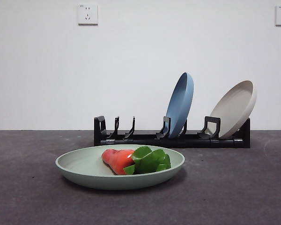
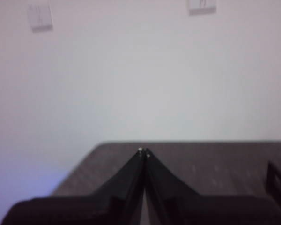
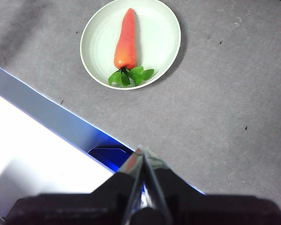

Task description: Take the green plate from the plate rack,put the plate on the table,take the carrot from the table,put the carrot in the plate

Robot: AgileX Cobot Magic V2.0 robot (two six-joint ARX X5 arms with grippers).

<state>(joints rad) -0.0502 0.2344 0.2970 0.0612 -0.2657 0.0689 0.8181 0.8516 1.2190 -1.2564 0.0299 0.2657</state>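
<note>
Carrot lying in the green plate; the task is looking finished.

The carrot (image 1: 118, 160) is resting inside the green plate (image 1: 79, 165), which is sitting flat on the tabletop (image 1: 234, 187) in front of the plate rack (image 1: 145, 139); nothing appears left to do. The blue plate (image 1: 180, 103) and beige plate (image 1: 234, 108) are leaning in the rack. The left hand (image 2: 144, 152) and right hand (image 3: 141, 151) are both hanging closed and empty, away from the plate. Neither arm is showing in the front view.
</note>
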